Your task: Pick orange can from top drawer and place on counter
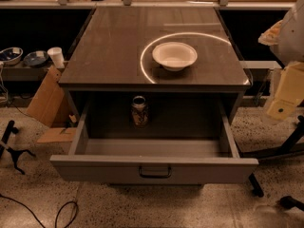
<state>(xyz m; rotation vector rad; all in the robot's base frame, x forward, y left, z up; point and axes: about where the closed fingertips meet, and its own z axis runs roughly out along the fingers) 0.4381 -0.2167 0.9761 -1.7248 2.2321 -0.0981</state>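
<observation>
The orange can (pixel 139 110) stands upright inside the open top drawer (pixel 154 167), near its back wall and a little left of centre. The drawer is pulled out toward me, with its dark bar handle (pixel 155 172) on the front panel. The glossy dark counter (pixel 114 46) lies above it, with a bright ring reflection. My gripper (pixel 285 101) hangs at the right edge of the view, a pale yellowish shape under the white arm (pixel 287 34). It is well to the right of the drawer and apart from the can.
A white bowl (pixel 174 55) sits on the counter inside the light ring. A white paper cup (pixel 56 57) and dishes (pixel 10 55) stand on a low shelf at left. Cardboard (pixel 45 101), floor cables (pixel 64 213) and black stand legs (pixel 12 148) lie left; more legs (pixel 285 146) lie right.
</observation>
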